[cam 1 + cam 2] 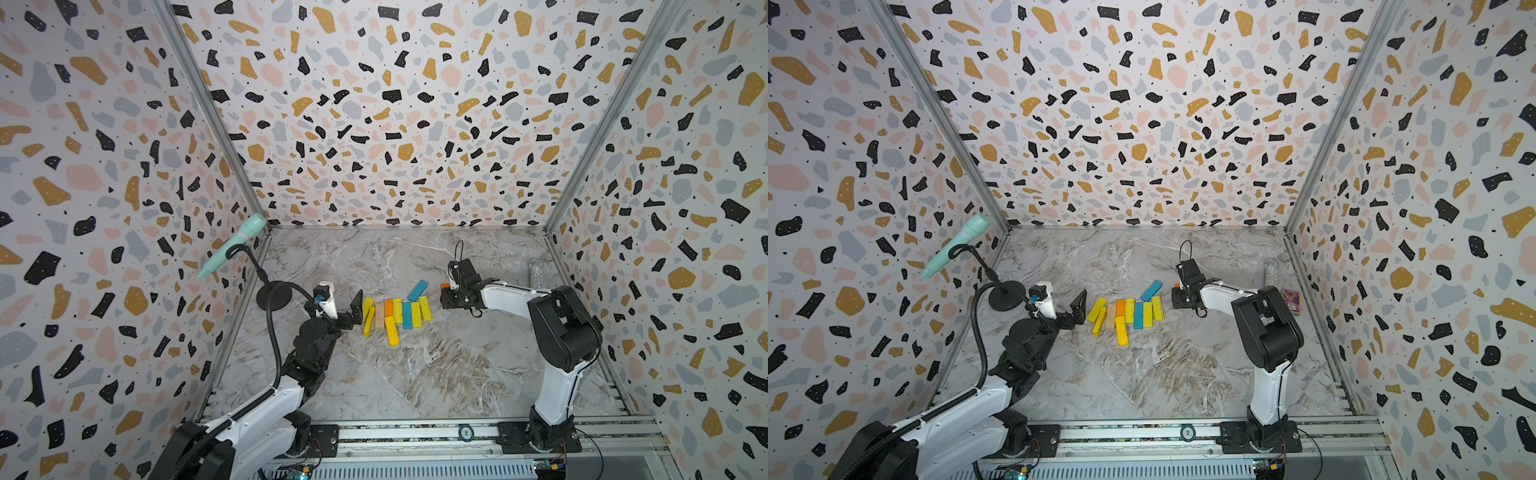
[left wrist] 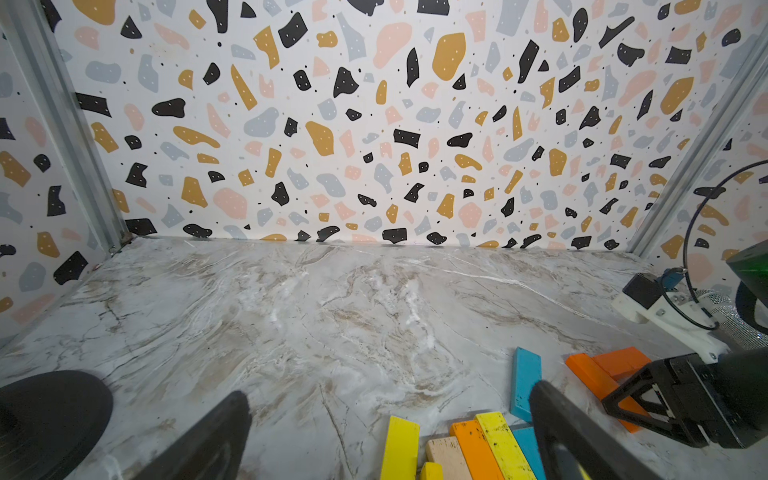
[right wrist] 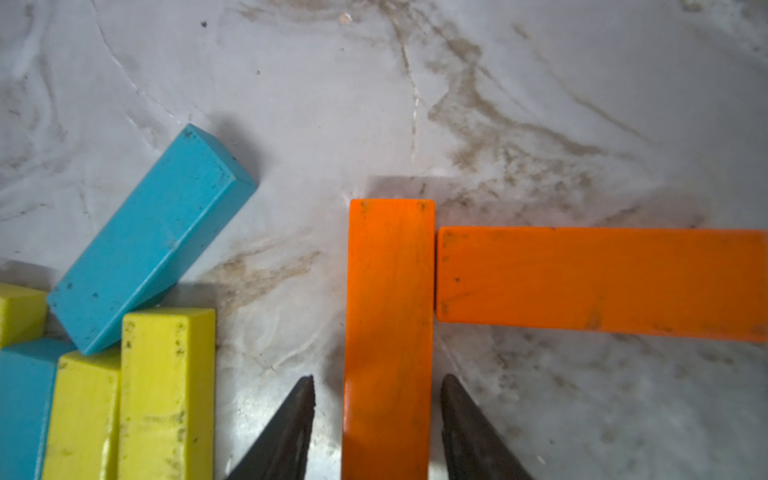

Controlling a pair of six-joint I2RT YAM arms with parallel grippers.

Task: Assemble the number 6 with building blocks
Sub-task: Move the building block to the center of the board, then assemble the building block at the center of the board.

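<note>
In both top views the pile (image 1: 397,313) of loose blocks lay packed side by side near the middle of the worktop (image 1: 415,374), a stock to draw from. A blue block (image 1: 417,290) lay skewed at the pile's 1 o'clock. The left gripper (image 1: 355,316) hovered at the pile's 9 o'clock, jaws spread wide and holding nothing; we judged it parked there to keep clear. The right gripper (image 1: 445,297) sat at the pile's 2 o'clock, low over the orange blocks (image 1: 444,286), on bare marble where a figure has room.

From the left wrist, the left gripper (image 2: 390,392) gaped over the pile's near edge. The orange blocks (image 2: 598,374) lay beyond, under the right gripper (image 2: 648,395).

From the right wrist, the right gripper (image 3: 376,379) straddled one orange block (image 3: 388,311). Its jaws were spread, with a slit of worktop showing on each side, so it pinched nothing. A second orange block (image 3: 602,282) butted end-on against the first one's long side near its end, making a square corner. We read that corner as the start of the 6, with most blocks not yet used.
</note>
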